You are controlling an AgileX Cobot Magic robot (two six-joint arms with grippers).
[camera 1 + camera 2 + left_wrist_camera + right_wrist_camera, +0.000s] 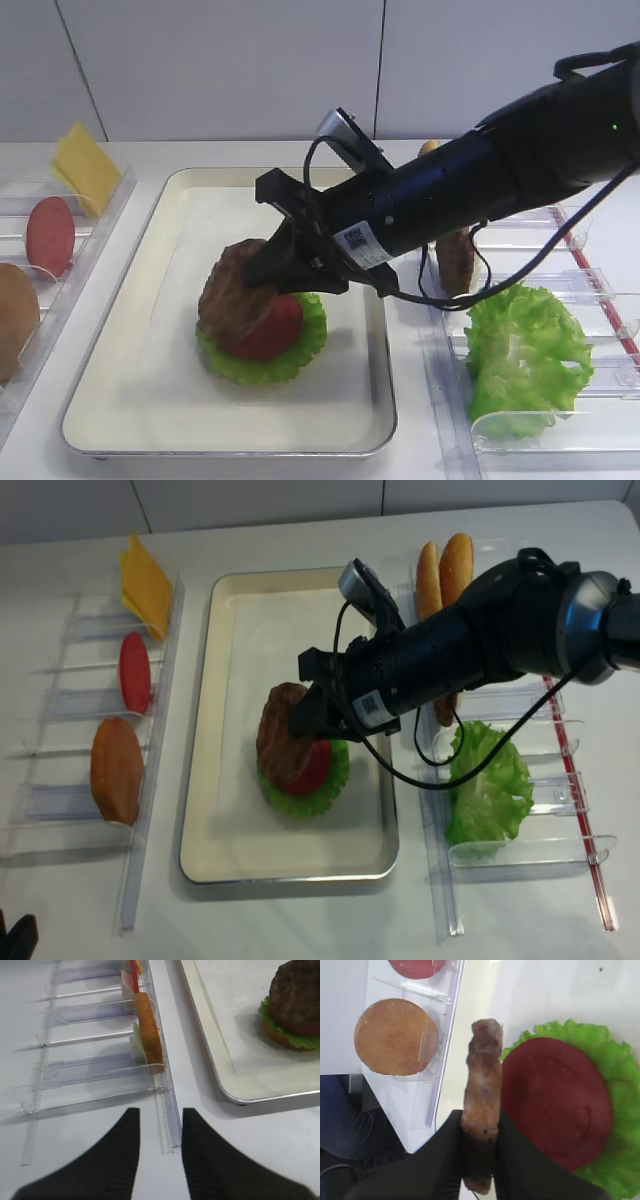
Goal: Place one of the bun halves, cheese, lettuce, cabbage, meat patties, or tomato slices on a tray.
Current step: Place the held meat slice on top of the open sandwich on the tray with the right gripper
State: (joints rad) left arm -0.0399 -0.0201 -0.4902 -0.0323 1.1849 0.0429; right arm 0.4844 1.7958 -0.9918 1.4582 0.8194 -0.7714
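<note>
Right gripper [481,1135] clenched on a meat patty [482,1095], pinching its edge; patty tilted, held over the tomato slice [555,1102] and lettuce leaf [615,1085] on the tray [150,300]. Whether the patty touches the tomato is hard to tell.

Left gripper [159,1145] off the tray's corner, jaws apart, nothing between them, over the end of a clear bin [100,1072].

White table [300,920]; pale panelled wall [220,70] behind. Left bins: cheese [145,580], a second tomato slice [134,672], a bun half [116,768]. Right bins: two buns [445,570] on edge, loose lettuce [488,785].

The arm [480,650] hides part of the right bins; something brown behind it, unclear.
</note>
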